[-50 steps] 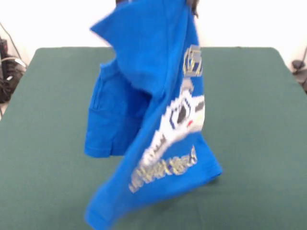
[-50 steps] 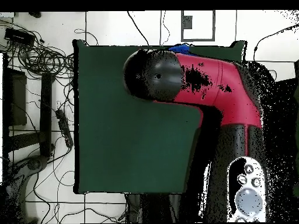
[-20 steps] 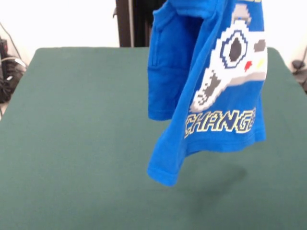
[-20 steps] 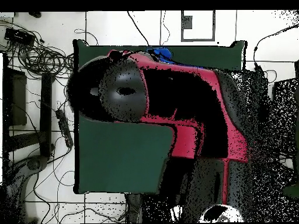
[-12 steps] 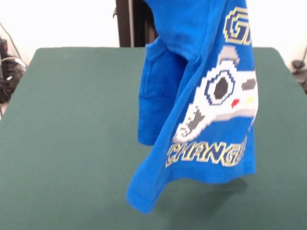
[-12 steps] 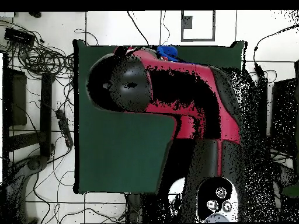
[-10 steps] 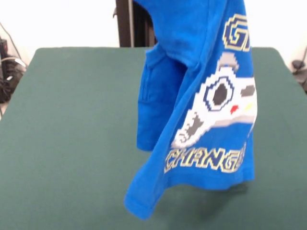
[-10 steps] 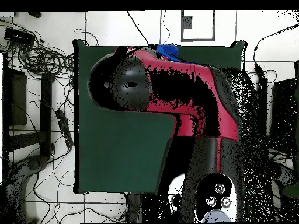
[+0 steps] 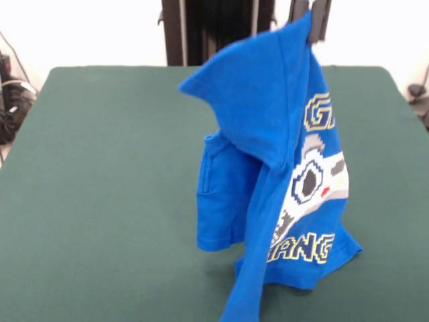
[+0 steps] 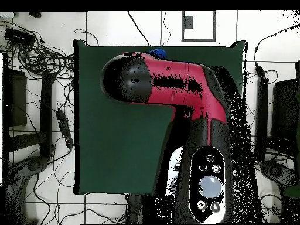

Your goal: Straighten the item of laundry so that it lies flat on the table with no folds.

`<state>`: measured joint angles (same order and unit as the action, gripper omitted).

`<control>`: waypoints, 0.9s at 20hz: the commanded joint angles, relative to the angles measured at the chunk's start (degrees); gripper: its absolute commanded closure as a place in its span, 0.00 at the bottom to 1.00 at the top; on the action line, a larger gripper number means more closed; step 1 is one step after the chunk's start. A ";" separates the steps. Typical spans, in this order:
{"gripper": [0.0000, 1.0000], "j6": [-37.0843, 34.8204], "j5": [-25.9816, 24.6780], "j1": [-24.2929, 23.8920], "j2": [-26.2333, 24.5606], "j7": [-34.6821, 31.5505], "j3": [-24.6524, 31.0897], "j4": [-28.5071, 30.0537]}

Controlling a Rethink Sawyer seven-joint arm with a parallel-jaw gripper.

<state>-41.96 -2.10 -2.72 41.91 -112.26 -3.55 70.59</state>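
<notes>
The item of laundry, a bright blue T-shirt with a pixel controller print and yellow lettering, hangs bunched and folded from my gripper. The gripper is shut on a peak of the cloth near the top of the front view. The shirt's lower hem reaches down to the green table at the front right, and one sleeve dangles to the left. In the overhead view my red and black arm covers the gripper. Only a small blue scrap of the shirt shows beside it, over the table.
A dark stand rises behind the table's far edge. Cables lie off the table's left side in the front view. Overhead, a tangle of cables lies on the tiled floor left of the table.
The gripper has come down into the front view with the shirt. The shirt hung clear of the table before; its hem now meets the cloth surface and it has swung a little right.
</notes>
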 commanded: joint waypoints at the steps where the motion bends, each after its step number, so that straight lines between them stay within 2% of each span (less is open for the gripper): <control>1: 1.00 -4.88 0.27 0.35 -4.32 -5.62 2.79 -2.15; 5: 1.00 -6.86 -0.28 0.49 -6.51 -4.62 2.60 -6.46; 9: 1.00 -6.83 -0.21 -1.47 -9.69 -1.51 4.10 -9.62; 14: 1.00 -9.20 -1.08 -6.34 -11.94 6.27 5.86 -14.38; 18: 1.00 -8.09 -2.20 -9.01 -14.15 9.76 7.32 -16.72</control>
<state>-43.34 -2.31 -8.18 31.65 -112.26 -2.65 57.37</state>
